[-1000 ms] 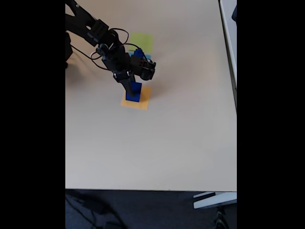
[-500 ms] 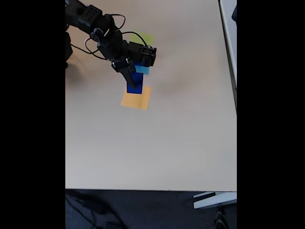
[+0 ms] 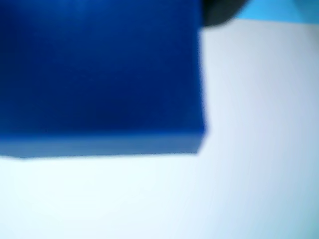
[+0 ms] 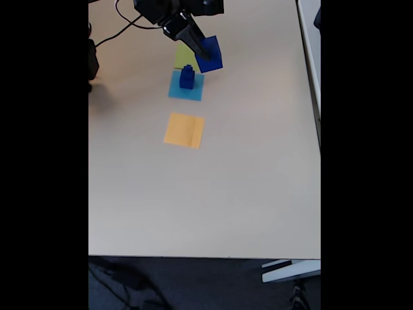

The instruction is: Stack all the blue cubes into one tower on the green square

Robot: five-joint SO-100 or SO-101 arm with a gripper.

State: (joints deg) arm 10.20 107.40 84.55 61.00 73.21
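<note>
In the fixed view my gripper point(image 4: 204, 49) is shut on the largest blue cube point(image 4: 210, 55), holding it tilted in the air near the table's far edge. It hangs at the right edge of the green square point(image 4: 182, 57), which is partly hidden by the arm. Just in front, smaller blue cubes point(image 4: 187, 77) stand stacked on the light-blue square point(image 4: 177, 90). In the wrist view the held cube point(image 3: 99, 74) is blurred and very close, with a strip of the light-blue square point(image 3: 269, 11) at the top right.
An orange square point(image 4: 184, 130) lies bare in the table's middle. The arm's base and cables point(image 4: 122, 22) sit at the far left. The table's right edge point(image 4: 319, 129) and front edge are a good way from the squares.
The gripper lifted the large blue cube off the orange square and carried it toward the far side, past the light-blue square. The orange square is now bare.
</note>
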